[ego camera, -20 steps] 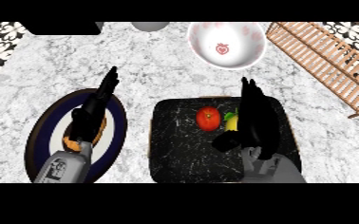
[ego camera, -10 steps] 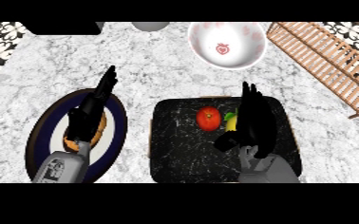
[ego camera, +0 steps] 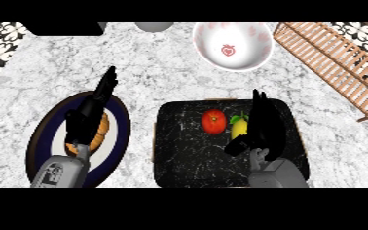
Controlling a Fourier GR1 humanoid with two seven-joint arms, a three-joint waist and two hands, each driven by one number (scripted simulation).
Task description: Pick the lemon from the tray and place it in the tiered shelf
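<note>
A yellow lemon lies on the black marbled tray, right beside a red tomato. My right hand hovers over the tray's right half, fingers straight and pointing away from me, with its thumb just below the lemon; the hand covers the lemon's right side. The wooden tiered shelf runs along the upper right. My left hand rests open over the dark plate at the left.
A white bowl with a strawberry mark stands behind the tray. An orange-brown food item lies on the dark plate under my left forearm. A grey round object sits at the top edge.
My right hand has slid a little toward me and right, so more of the lemon now shows. The left hand has moved slightly left.
</note>
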